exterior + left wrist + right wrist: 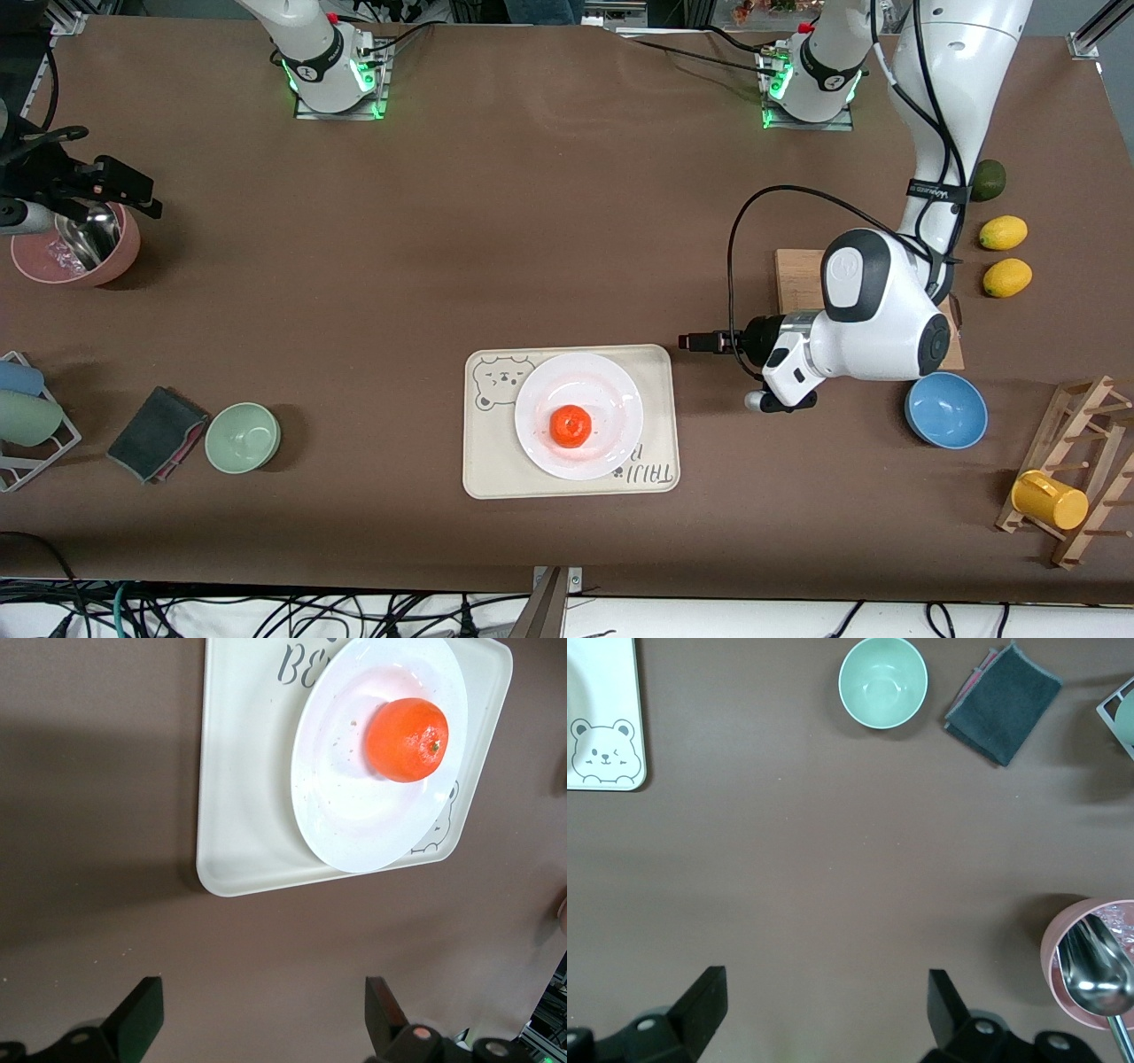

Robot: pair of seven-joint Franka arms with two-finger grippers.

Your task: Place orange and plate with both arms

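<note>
orange (570,426) on plate (611,394), near its centre, plate on tray (483,461) | left claw (264,1017) wide open, empty, over bare counter (532,221) beside tray | right claw (824,1010) wide open, empty, near pink bowl (124,252) | risk: left arm clipping tray, rolling orange off

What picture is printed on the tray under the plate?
A bear face on the cream tray, clearest in the right wrist view.
</note>
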